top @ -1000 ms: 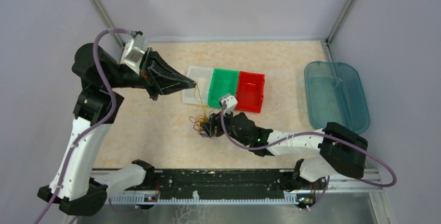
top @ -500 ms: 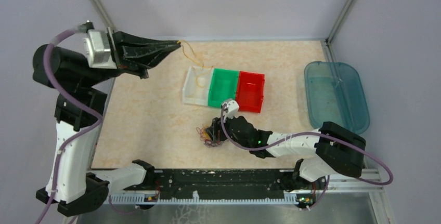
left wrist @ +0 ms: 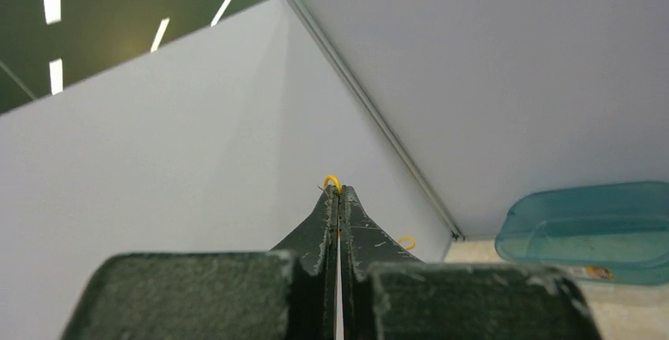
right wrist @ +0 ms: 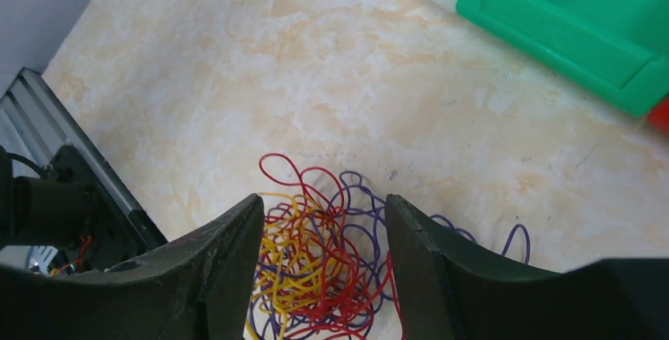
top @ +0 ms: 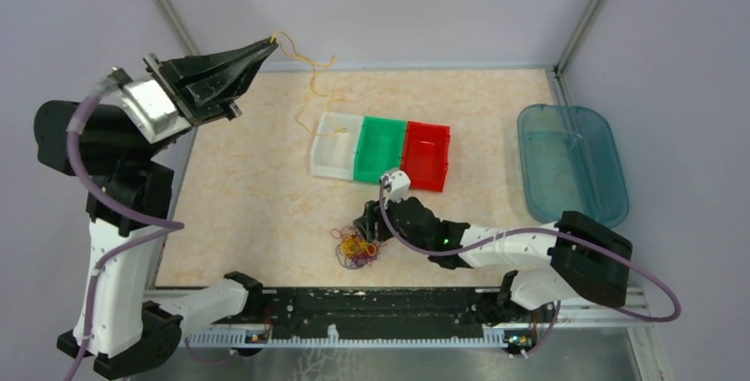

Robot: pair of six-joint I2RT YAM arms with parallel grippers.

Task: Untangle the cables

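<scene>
Left gripper [top: 268,43]: black jaws pressed together, pinching one thin yellow wire cable [top: 311,70] high over the table's far-left corner.
Right gripper [right wrist: 322,204]: jaws spread over tangled red, yellow and purple wire cables [right wrist: 315,277] on beige marbled tabletop [right wrist: 315,80], near green plastic bin [right wrist: 568,16].
Translucent teal tub [left wrist: 584,229]: label strip unreadable.

Table [top: 239,195] open left of the bins [top: 380,149] — cable tangle [top: 355,247] lies near the front.

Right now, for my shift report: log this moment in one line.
left tool: shut on yellow cable, held high | right tool: open, low over tangle
</scene>
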